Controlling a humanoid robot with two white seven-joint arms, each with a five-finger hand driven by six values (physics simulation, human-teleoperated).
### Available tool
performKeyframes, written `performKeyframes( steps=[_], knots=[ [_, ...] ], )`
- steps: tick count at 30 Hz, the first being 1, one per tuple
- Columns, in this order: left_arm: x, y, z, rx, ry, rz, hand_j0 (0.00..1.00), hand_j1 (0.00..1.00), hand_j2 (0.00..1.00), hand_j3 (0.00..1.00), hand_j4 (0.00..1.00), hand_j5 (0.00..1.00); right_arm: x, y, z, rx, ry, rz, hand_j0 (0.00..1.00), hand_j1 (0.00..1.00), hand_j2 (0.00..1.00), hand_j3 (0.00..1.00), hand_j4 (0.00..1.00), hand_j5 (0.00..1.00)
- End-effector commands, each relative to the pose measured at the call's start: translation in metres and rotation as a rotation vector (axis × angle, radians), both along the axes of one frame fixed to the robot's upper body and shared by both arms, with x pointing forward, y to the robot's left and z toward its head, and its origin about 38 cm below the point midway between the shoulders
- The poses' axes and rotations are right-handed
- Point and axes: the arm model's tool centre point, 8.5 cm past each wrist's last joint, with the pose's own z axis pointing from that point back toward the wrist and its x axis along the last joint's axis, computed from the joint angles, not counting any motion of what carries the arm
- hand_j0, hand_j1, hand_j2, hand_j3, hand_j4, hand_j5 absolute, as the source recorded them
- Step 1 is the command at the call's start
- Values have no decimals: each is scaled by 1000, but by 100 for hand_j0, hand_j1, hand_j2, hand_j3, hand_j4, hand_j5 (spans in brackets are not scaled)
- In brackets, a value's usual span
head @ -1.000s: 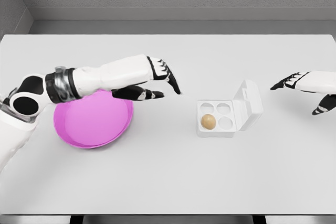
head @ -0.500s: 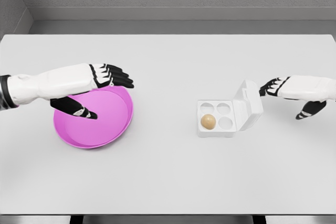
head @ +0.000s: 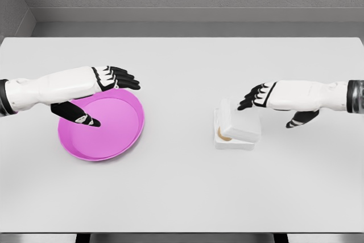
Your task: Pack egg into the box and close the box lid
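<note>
Since half a second ago the right hand (head: 272, 96) has swept left over the box (head: 234, 135), and the lid (head: 239, 124) has tipped down from upright — now nearly shut, one edge raised; the egg (head: 223, 136) peeks out beneath it, in the front-left cup; fingers spread, holding nothing; the left hand (head: 102, 86) hovers open over the pink bowl (head: 108, 126) on the white table (head: 182, 192).
</note>
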Motion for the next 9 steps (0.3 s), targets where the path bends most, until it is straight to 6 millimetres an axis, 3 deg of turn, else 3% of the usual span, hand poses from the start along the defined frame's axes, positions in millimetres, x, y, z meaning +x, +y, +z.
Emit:
performKeyframes(
  steps=[1, 4, 9],
  knots=[
    [1, 0, -1, -9, 7, 3, 100, 100, 100, 100, 100, 100, 1, 0, 1, -3, 1, -1, 100, 100, 100, 100, 100, 100],
    [1, 0, -1, -9, 7, 3, 100, 100, 100, 100, 100, 100, 4, -47, 47, -29, -106, -112, 100, 100, 100, 100, 100, 100],
    [2, 3, 0, -3, 7, 11, 100, 100, 100, 100, 100, 100, 9, -65, 51, -33, -109, -167, 100, 100, 100, 100, 100, 100]
  ],
)
